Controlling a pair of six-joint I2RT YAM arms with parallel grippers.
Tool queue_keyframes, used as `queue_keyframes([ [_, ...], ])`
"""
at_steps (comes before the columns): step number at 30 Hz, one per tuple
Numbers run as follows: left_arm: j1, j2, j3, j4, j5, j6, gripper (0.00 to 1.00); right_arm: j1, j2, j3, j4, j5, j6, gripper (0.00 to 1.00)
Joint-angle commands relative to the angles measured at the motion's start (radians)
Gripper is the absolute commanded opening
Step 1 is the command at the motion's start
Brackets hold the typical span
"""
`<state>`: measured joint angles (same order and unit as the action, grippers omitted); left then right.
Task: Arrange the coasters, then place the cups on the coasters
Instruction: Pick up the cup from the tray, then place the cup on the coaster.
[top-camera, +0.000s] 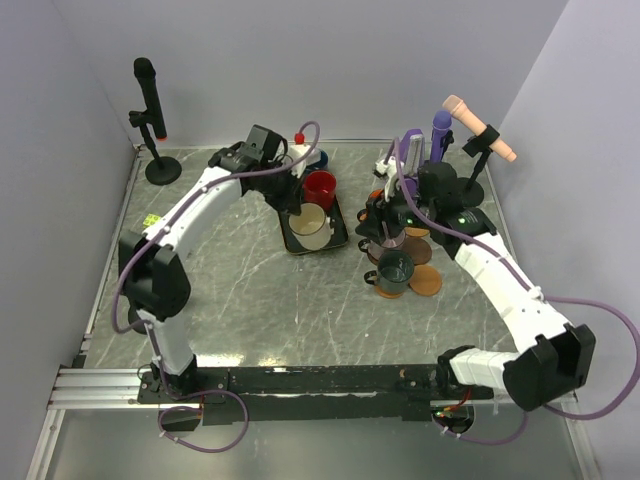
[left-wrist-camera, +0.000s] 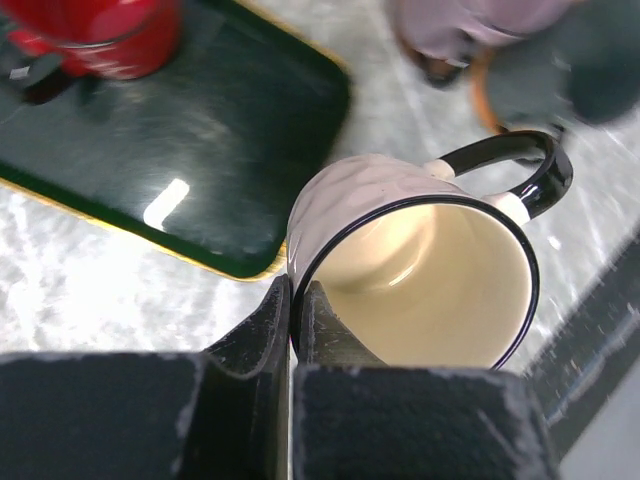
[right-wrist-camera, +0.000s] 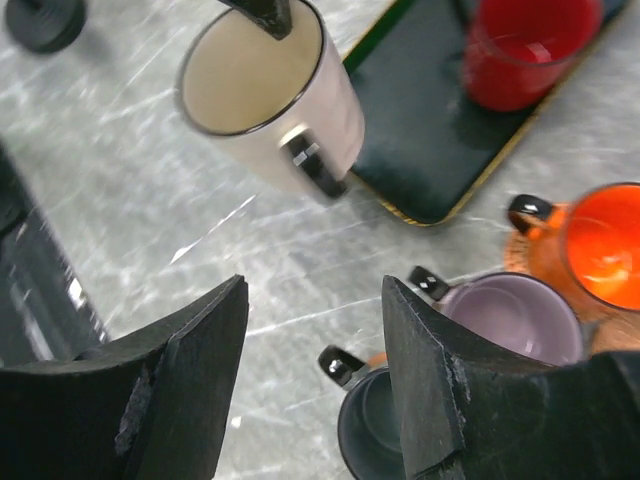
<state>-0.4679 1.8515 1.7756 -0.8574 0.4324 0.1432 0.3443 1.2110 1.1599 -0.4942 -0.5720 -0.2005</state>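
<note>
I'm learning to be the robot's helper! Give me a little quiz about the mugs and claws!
1. True or false: the red cup stands on the black tray.
2. Which one pinches the rim of the cream cup? A: the left claw. B: the other one.
3. Fill in: the right claw is ____ (open or shut).

Key: 1 true. 2 A. 3 open.

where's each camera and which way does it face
Top external: above, behind the robot, looking down on the table; left arm and right arm show.
Left wrist: on its arm, looking down past the left gripper pinching the cream cup.
Right wrist: on its arm, looking down through the open right gripper.
Shared: both wrist views show the cream cup and red cup.
</note>
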Motion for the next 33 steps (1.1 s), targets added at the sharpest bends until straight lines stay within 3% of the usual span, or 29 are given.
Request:
queue_keyframes([
  [1,-0.057,-0.135,-0.057,-0.023,0.12,0.053,0.01,0.019,0.036,0.09,-0.105,-0.14,-0.138,0.62],
  [19,-0.132,-0.176,-0.073,-0.052,0.075,0.029,0.01,0.209,0.062,0.043,-0.153,-0.026,-0.25,0.59],
  [33,-0.152,-0.198,-0.073,-0.055,0.062,0.024,0.01,0.246,0.085,0.007,-0.116,0.067,-0.3,0.56],
])
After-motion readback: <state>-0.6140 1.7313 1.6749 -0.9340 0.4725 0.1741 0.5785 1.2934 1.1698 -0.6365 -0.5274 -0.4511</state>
